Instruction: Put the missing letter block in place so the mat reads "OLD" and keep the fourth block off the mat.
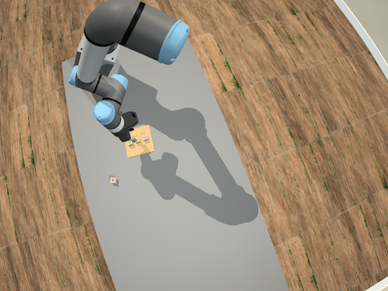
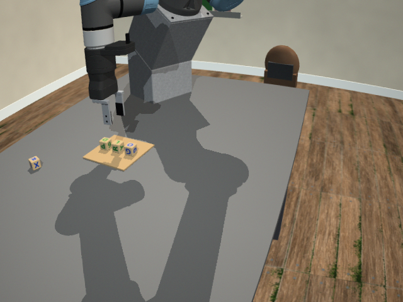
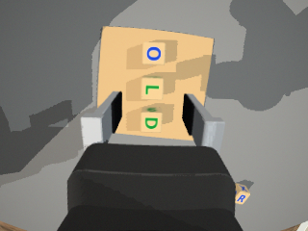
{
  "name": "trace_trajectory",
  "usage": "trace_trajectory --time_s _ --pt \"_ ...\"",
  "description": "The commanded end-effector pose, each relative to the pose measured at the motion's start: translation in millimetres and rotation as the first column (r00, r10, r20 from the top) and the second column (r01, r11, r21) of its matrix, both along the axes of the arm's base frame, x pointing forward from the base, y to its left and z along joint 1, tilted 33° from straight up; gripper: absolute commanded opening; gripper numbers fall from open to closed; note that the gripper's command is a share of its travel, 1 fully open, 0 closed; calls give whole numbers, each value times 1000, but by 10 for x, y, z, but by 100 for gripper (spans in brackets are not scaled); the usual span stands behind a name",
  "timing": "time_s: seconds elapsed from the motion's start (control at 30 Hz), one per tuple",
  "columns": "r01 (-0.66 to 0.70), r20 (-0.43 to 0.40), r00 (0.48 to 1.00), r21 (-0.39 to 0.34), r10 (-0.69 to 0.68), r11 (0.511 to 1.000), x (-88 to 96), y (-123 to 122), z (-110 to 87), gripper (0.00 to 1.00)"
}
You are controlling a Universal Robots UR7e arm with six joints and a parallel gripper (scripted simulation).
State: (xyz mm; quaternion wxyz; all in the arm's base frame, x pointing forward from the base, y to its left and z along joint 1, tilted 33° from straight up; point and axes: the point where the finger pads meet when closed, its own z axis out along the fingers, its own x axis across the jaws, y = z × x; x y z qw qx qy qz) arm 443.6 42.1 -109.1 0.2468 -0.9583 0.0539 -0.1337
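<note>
Three letter blocks stand in a row on the tan mat (image 1: 141,152) (image 2: 109,163) (image 3: 114,45). The O block (image 1: 144,137) (image 2: 130,149) (image 3: 153,53) has a blue letter. The L block (image 2: 117,146) (image 3: 149,90) is in the middle and the D block (image 1: 130,142) (image 2: 104,143) (image 3: 150,122) is at the other end, both with green letters. In the wrist view they read O, L, D on top. My gripper (image 1: 134,139) (image 2: 113,117) (image 3: 152,105) is open and empty, hanging well above the L and D blocks. The fourth block (image 1: 113,179) (image 2: 34,162) (image 3: 242,195), with blue letters, lies off the mat on the table.
The robot's grey pedestal (image 2: 165,65) stands behind the mat. A brown rounded object (image 2: 281,66) sits beyond the table's far corner. The grey table (image 1: 175,250) (image 2: 227,129) is bordered by wooden floor.
</note>
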Motion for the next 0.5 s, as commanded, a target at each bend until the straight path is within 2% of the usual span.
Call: trace_trajectory --time_s 0.0,0.23,0.47 --pt "1 1 1000 -2 -1 1000 -3 -14 15 100" --pt "2 0 1000 -1 -2 1000 -29 -36 60 100" --pt "2 0 1000 -1 -2 1000 -83 -122 218 100"
